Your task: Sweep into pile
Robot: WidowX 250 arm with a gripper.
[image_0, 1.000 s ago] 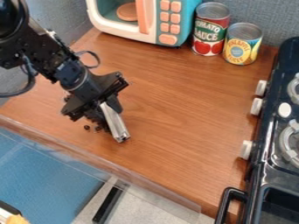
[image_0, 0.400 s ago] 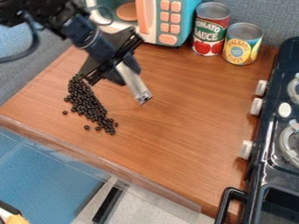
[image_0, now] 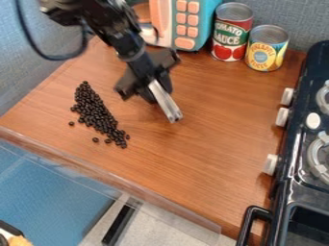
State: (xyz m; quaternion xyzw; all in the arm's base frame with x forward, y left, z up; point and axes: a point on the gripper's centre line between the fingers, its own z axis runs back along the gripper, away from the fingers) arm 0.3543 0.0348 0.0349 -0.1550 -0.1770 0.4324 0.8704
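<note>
The claw (image_0: 160,92) is clamped on a silver bar (image_0: 166,102). Dark beans (image_0: 95,113) lie heaped on the tabletop (image_0: 193,158) nearby

A teal toy microwave (image_0: 201,25), two cans (image_0: 233,33) and a black toy stove (image_0: 292,192) flank the wooden counter (image_0: 212,144).

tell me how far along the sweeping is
Most of the dark beans look gathered into one elongated heap. In hand: the gripper holds a silver bar, to the heap's right in the picture. Left, probably: bringing in stray beans near its lower end and making the heap rounder.
</note>
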